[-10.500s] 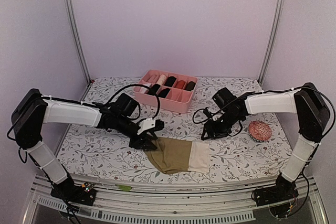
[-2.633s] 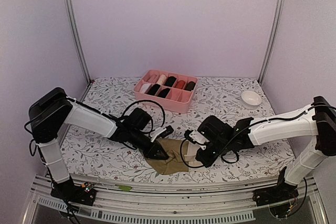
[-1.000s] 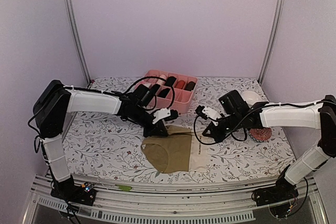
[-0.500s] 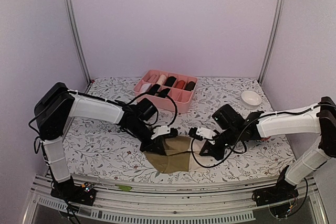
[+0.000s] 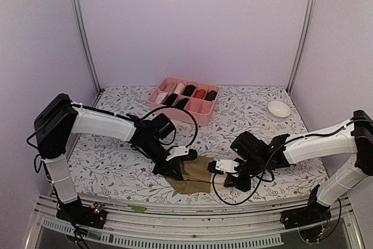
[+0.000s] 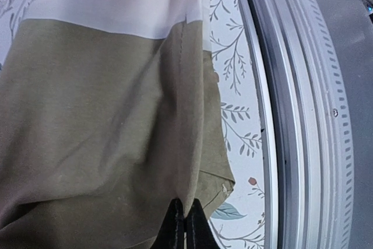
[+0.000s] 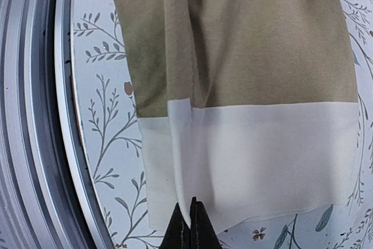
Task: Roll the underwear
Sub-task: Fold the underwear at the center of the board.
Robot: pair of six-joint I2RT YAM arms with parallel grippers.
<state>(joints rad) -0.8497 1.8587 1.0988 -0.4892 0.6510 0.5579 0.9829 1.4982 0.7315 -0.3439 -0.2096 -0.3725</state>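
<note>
Left claw (image 5: 172,169) sits low near the front of the table (image 5: 111,167), and in its wrist view I see the tips (image 6: 185,228) squeezed together on a raised fold of the underwear (image 6: 105,115), pinching the olive-brown cloth just beside the metal rail (image 6: 291,115) along the near edge. On the other side the right claw (image 5: 224,173) is down at the same depth, its tips (image 7: 191,228) likewise closed tight, nipping a fold at the edge of the cream waistband (image 7: 262,161). From above, the underwear (image 5: 195,174) lies between the two claws at the near middle of the flowered surface, partly bunched, olive body toward my left arm and the pale band toward my right, where the arm hides most of it. Further back, well apart from the cloth, the pink box (image 5: 192,118) stands at the far middle of the table with rolled pieces (image 5: 189,90) in its compartments, dark, red and pale ones. A small white bowl (image 5: 278,109) rests near the far right corner.
</note>
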